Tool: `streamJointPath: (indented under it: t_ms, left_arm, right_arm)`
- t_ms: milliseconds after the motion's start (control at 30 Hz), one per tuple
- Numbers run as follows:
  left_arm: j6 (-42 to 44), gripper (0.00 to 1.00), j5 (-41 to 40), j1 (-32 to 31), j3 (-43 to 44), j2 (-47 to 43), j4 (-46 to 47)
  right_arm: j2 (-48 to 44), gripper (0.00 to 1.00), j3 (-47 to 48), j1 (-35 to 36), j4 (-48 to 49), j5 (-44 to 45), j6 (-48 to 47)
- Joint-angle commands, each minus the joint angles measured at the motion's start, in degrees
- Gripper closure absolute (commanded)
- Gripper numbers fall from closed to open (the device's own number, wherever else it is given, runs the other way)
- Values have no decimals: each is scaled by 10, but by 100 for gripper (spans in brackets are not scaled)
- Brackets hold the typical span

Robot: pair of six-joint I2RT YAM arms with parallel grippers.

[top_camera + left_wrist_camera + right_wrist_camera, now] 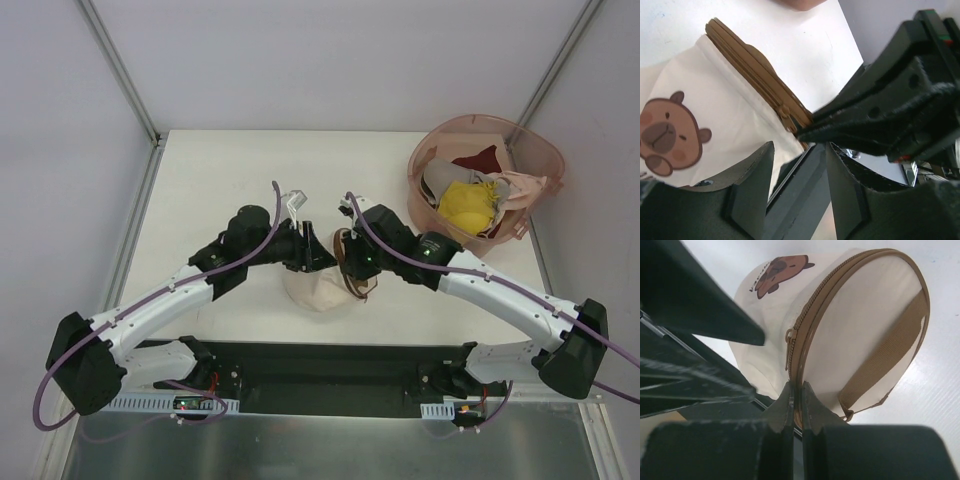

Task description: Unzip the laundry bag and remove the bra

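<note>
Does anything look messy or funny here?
A little. Clothes lie jumbled in the pink basket, and a pale cloth droops over its rim. The bag lies on its side.

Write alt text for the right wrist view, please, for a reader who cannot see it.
The right gripper pinches the brown zip trim of a cream laundry bag lying on its side on a white table, its visible zip closed. A brown strap crosses the bag's round end, and a cartoon animal is printed on its side.
</note>
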Motion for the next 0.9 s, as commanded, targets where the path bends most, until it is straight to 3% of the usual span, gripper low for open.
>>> streamJointPath:
  t_ms: [0,533,867]
  left_arm:
    - [-12,55,17,-7,20,30,59]
    - [-31,61,31,-7,20,76,119]
    - [119,62,39,-7,6,21,78]
  right_arm:
    - [-12,99,9,1,22,-29,12]
    - [-21,99,8,1,17,-29,8]
    - [-17,99,8,-5,18,-57,3]
